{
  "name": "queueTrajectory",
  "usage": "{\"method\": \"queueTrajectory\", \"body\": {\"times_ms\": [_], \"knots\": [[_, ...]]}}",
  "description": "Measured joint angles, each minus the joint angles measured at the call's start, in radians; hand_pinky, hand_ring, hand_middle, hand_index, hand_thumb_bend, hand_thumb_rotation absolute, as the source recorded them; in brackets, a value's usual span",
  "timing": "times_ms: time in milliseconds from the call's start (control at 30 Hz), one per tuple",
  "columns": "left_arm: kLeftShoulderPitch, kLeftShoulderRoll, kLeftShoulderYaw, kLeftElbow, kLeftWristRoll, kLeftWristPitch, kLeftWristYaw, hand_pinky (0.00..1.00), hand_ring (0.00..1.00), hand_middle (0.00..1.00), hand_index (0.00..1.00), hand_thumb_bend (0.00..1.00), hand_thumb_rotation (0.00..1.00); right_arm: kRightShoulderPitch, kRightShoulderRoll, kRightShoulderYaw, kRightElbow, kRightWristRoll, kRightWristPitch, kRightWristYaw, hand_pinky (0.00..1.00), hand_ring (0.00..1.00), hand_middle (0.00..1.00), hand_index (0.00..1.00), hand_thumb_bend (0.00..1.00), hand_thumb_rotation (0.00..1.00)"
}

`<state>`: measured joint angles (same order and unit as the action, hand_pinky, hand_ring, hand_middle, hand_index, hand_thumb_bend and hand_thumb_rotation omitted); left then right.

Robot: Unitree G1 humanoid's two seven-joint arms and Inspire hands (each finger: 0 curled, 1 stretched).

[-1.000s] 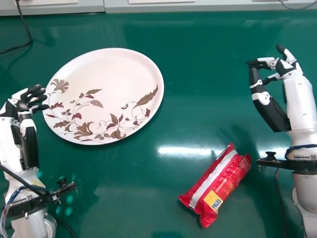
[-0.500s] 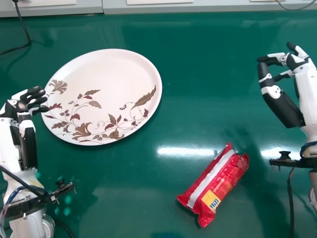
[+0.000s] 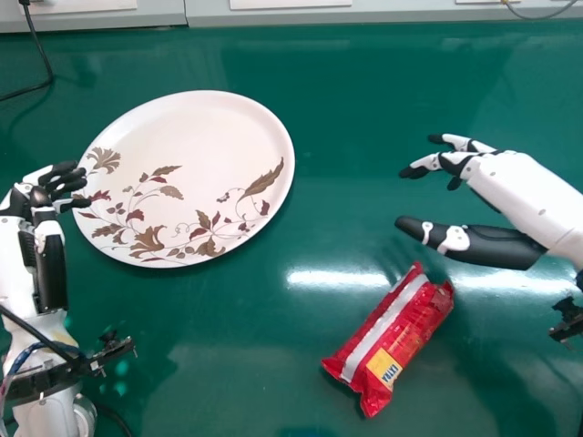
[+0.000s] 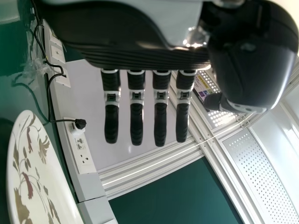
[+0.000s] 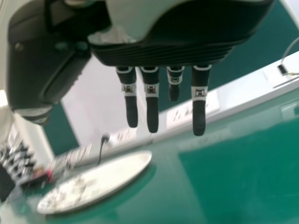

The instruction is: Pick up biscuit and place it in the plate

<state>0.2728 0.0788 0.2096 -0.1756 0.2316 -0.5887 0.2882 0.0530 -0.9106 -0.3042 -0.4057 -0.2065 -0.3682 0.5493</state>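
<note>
The green worktop (image 3: 228, 364) spread under everything, with a band of reflected light across it between the plate and the packet. Along its far edge ran a pale strip (image 3: 383, 16) with sockets set in it. The big oval plate (image 3: 200, 137) lay flat on the left half, white, with brown and dark red leaves and flowers along its near and left parts. From the right, the right hand (image 3: 499, 175) hung in the air just beyond the biscuit packet, its fingers (image 5: 152, 112) nearly straight and apart from the thumb, with nothing held. The left hand (image 3: 47, 191) was at the plate's left rim, fingers (image 4: 136, 122) straight and slightly spread, holding nothing; whether they touched the rim could not be told. The biscuit packet (image 3: 393, 335), red with a white stripe and a yellow patch, lay aslant on the worktop, nearer and to the right of the plate, well apart from it. A thin black cable (image 3: 41, 50) curved across the far left corner.
</note>
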Motion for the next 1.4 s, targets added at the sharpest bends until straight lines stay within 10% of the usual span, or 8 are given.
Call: {"method": "queueTrajectory", "body": {"times_ms": [500, 1400], "knots": [[0.019, -0.004, 0.01, -0.017, -0.025, 0.011, -0.018, 0.59, 0.7, 0.72, 0.73, 0.21, 0.14, -0.218, -0.193, 0.156, 0.081, 0.016, -0.222, 0.222, 0.8, 0.94, 0.95, 0.97, 1.0, 0.34], [0.057, -0.019, 0.03, -0.057, -0.028, 0.044, -0.021, 0.64, 0.72, 0.74, 0.75, 0.2, 0.09, -0.621, -0.234, 0.452, 0.425, -0.162, -0.851, 0.228, 0.93, 1.0, 1.0, 1.0, 1.0, 0.4]]}}
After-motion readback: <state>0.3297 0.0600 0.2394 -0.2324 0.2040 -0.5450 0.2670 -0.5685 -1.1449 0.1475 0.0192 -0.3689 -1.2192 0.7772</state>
